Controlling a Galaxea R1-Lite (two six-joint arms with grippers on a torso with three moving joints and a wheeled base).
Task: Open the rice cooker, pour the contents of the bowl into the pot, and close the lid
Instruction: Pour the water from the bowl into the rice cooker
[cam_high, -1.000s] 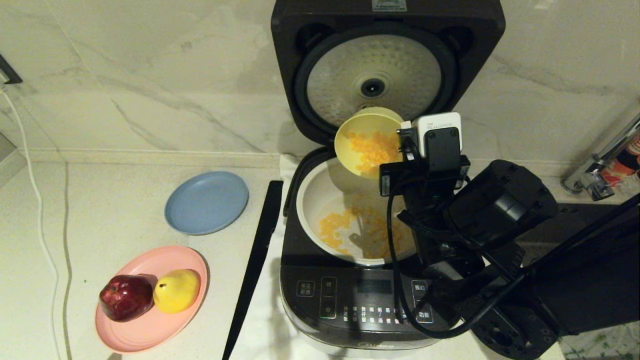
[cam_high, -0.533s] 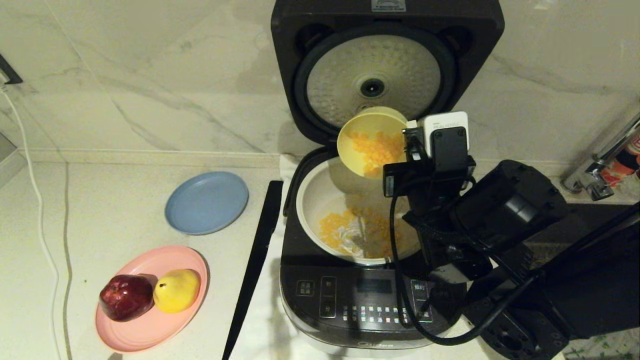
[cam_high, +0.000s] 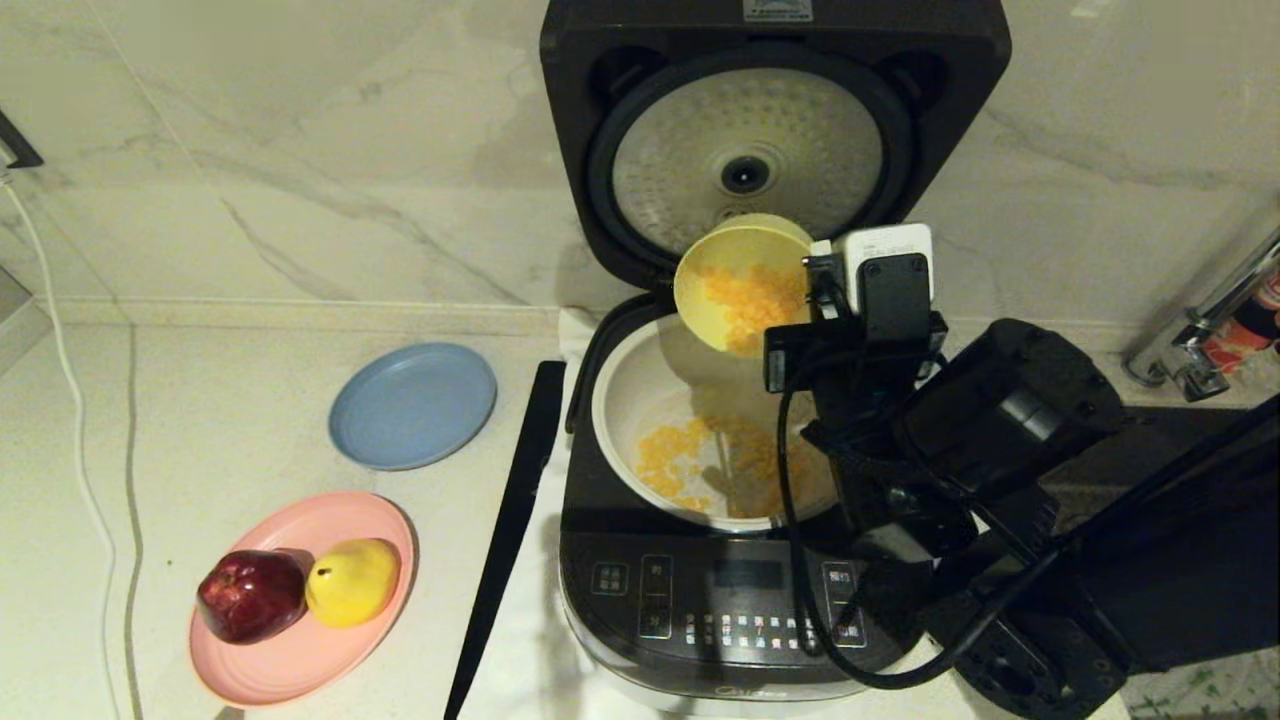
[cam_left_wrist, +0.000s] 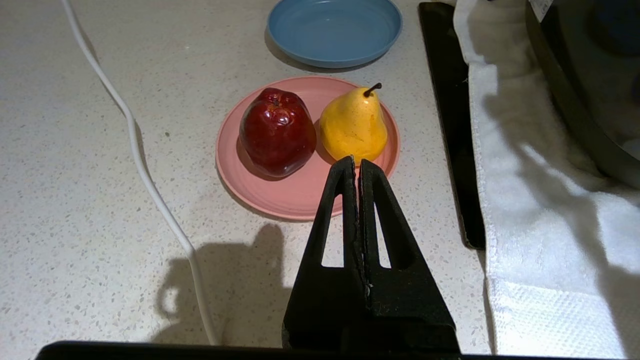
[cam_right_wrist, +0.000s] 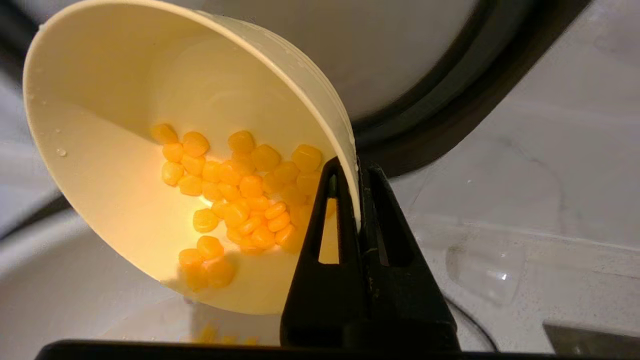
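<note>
Two pincers show. Right of centre in the head view, the right pincer (cam_right_wrist: 356, 170) pinches the thin rim of the bowl (cam_high: 740, 282), a small pale yellow round plastic one, tilted steeply over the pot (cam_high: 640, 400). Glossy rounded kernels (cam_right_wrist: 235, 195) cling inside the bowl's lower wall; more lie scattered on the smooth cream floor of the pot. The cooker (cam_high: 720, 590), dark and rounded-square, fills the middle of that frame, its lid (cam_high: 750, 150) standing upright with its dimpled silver disc facing forward. The left pincer (cam_left_wrist: 357, 167) hangs parked with its black tapered fingers pressed together over the speckled worktop (cam_left_wrist: 100, 200), just short of a flat pink plate (cam_left_wrist: 280, 195) carrying a shiny red apple (cam_left_wrist: 276, 132) and a yellow pear (cam_left_wrist: 354, 125).
</note>
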